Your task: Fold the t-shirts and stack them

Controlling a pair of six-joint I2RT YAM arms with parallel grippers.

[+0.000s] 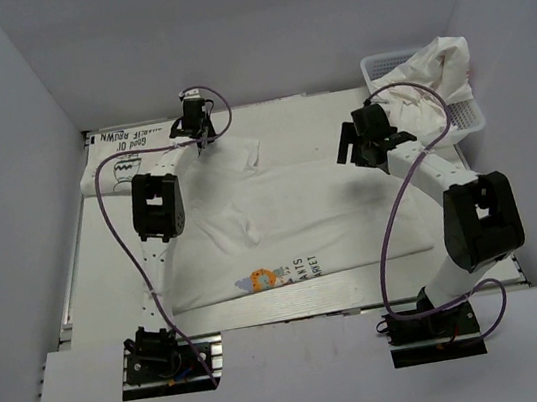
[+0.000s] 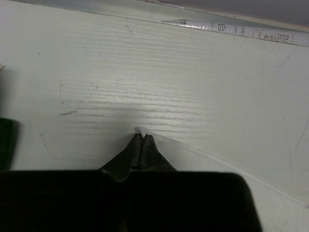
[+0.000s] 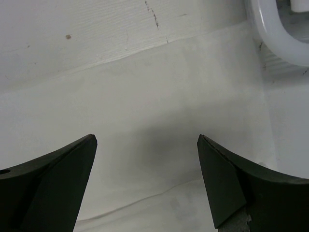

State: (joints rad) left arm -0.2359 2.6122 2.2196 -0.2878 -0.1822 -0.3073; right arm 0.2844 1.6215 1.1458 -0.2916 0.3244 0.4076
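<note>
A white t-shirt (image 1: 291, 218) with a small colourful print and black lettering lies spread across the table. My left gripper (image 1: 202, 138) is at the shirt's far left corner. In the left wrist view it (image 2: 143, 136) is shut on a small tip of that white cloth (image 2: 207, 166). My right gripper (image 1: 352, 148) hovers over the shirt's far right part. Its jaws (image 3: 147, 140) stand wide open above flat cloth (image 3: 145, 96) with nothing between them. Another white t-shirt (image 1: 124, 147) with black lettering lies folded at the back left. A third one (image 1: 436, 70) is bunched in the basket.
A white plastic mesh basket (image 1: 385, 67) stands at the back right corner, its rim (image 3: 270, 34) showing in the right wrist view. Grey walls enclose the table on three sides. A ruler strip (image 2: 231, 30) runs along the table's far edge.
</note>
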